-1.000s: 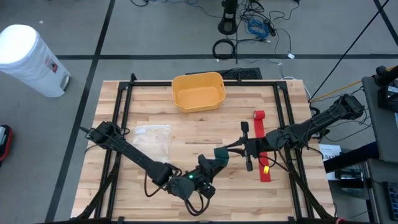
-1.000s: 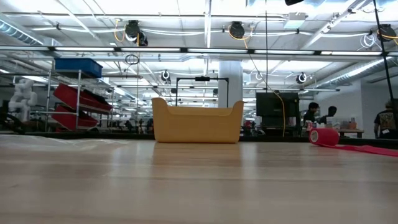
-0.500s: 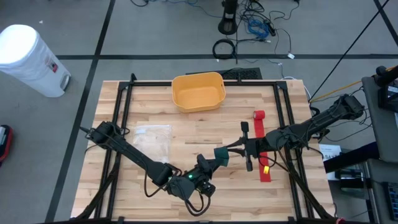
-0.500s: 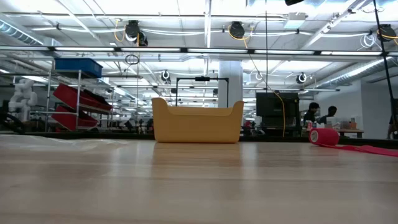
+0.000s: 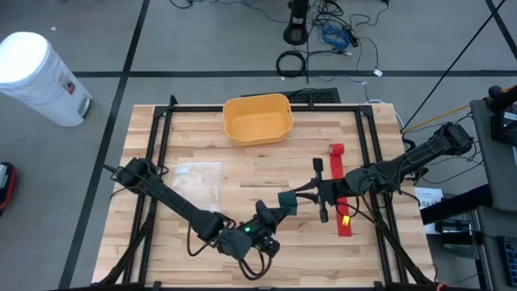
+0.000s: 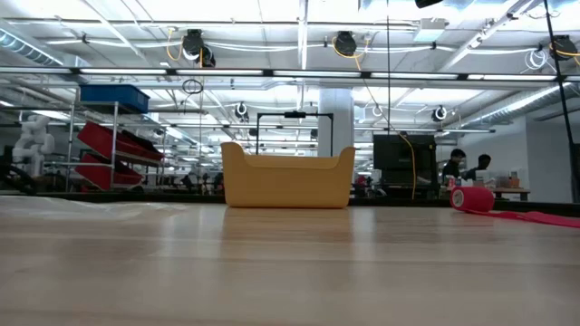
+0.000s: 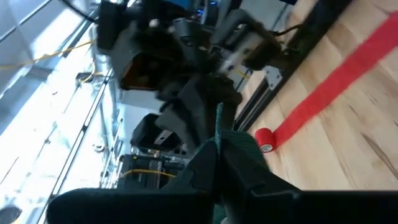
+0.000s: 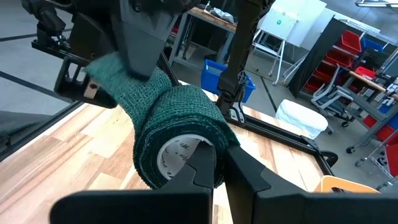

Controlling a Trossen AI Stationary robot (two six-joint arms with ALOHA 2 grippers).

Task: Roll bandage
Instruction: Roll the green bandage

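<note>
A dark green bandage roll hangs above the table's middle, between my two grippers. My right gripper comes from the table's right and is shut on the roll. My left gripper comes from the near left and is shut on the roll's loose tail. A red bandage lies on the table. Its rolled end is toward the far side, and its flat strip runs toward the near edge, under my right arm. My left gripper pinches the green bandage's loose tail between its two fingers, held about level and coming from the near left. The tail runs across from the roll to the fingers, clear of the table. My right gripper holds the green roll at its open end, beside the white core, coming about level from the table's right. I cannot tell whether one finger sits inside the core. The roll is lifted clear of the table, its core opening facing the wrist.
A yellow bin stands at the far middle of the table. A clear plastic bag lies at the left. Black frame rails run along the table's sides. A white barrel stands on the floor beyond the far left corner.
</note>
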